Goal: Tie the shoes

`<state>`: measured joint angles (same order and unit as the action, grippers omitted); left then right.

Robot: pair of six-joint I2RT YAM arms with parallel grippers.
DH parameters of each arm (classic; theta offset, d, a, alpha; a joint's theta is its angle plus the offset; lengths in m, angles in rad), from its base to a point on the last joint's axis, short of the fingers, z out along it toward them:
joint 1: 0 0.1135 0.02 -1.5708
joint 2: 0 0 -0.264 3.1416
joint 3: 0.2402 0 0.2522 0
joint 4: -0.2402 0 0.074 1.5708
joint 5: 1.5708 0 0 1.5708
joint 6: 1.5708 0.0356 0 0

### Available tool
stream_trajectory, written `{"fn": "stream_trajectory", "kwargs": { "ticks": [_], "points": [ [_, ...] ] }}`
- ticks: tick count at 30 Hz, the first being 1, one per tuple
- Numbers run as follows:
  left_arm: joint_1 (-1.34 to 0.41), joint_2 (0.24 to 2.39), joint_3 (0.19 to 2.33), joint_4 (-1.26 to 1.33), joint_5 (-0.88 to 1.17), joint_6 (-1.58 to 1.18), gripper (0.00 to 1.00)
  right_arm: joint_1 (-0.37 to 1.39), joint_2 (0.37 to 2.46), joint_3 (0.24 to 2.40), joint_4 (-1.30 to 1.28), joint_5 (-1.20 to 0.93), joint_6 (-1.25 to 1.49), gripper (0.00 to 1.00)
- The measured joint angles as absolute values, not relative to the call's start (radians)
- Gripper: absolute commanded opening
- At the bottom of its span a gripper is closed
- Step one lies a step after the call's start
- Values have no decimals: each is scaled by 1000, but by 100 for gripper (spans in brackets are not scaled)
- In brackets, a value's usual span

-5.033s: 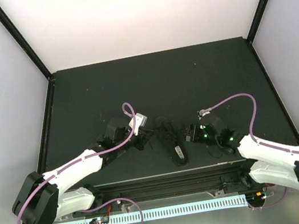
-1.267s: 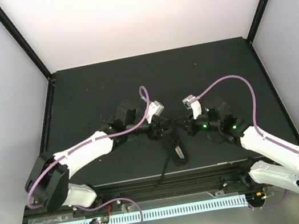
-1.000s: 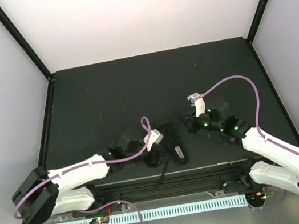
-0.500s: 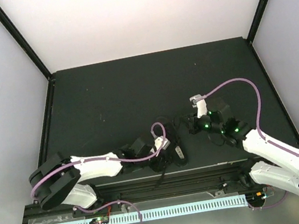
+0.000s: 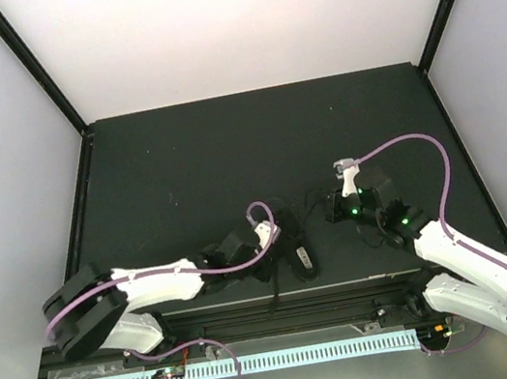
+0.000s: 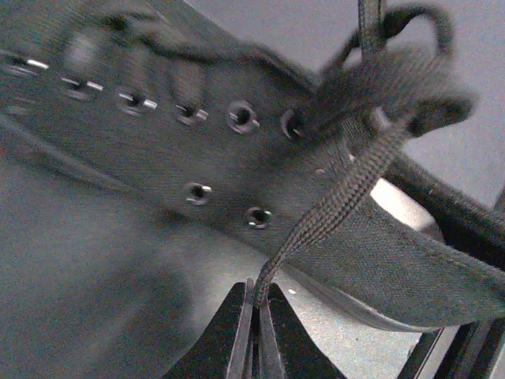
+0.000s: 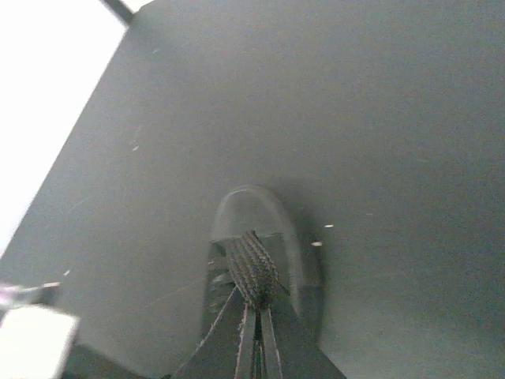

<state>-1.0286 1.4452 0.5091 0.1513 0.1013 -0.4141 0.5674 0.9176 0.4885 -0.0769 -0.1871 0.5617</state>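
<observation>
Black matte table [image 5: 226, 145] fills the top view, walled by pale panels, and both white arms reach in from its near edge. Lying low, the left arm [image 5: 152, 281] stretches across towards the middle, while the right arm [image 5: 462, 256] angles in from the near right corner; a purple cable loops over each wrist. Between the two wrists, close to the near edge and about midway across the table, lies the black shoe [image 5: 294, 241], lengthwise front to back. The left wrist camera shows its canvas side [image 6: 158, 158] close up and partly blurred. Pressed against the shoe's left side is the left gripper [image 5: 268, 246], whose fingers meet at the tips [image 6: 256, 304] and pinch the near lace [image 6: 339, 197], a flat woven strand running taut from the knot of lacing by the top eyelets down to the fingertips. Well to the right of the shoe, and not touching it, sits the right gripper [image 5: 328, 208]; its wrist view shows the fingers drawn together [image 7: 254, 312] on the far lace [image 7: 252, 268], a short ribbed strip standing up out of the tips in front of the dark shoe. A thin dark strand [image 5: 275, 289] trails over the near edge below the left gripper. Small metal eyelets [image 6: 241, 117] line the shoe's side, and a small pale patch [image 5: 304, 257] shows on its insole.
</observation>
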Motion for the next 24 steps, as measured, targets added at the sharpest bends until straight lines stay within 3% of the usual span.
{"fn": "stream_trajectory", "kwargs": {
  "ticks": [6,13,24],
  "points": [
    [-974,1171,410,94,-36,-477,2,450,886,442,-122,-105,629,2],
    [-857,936,299,-22,-49,-514,2,284,822,309,-171,-62,739,2],
    [-797,936,294,-40,51,-505,2,84,670,242,-259,-46,821,2]
  ]
}}
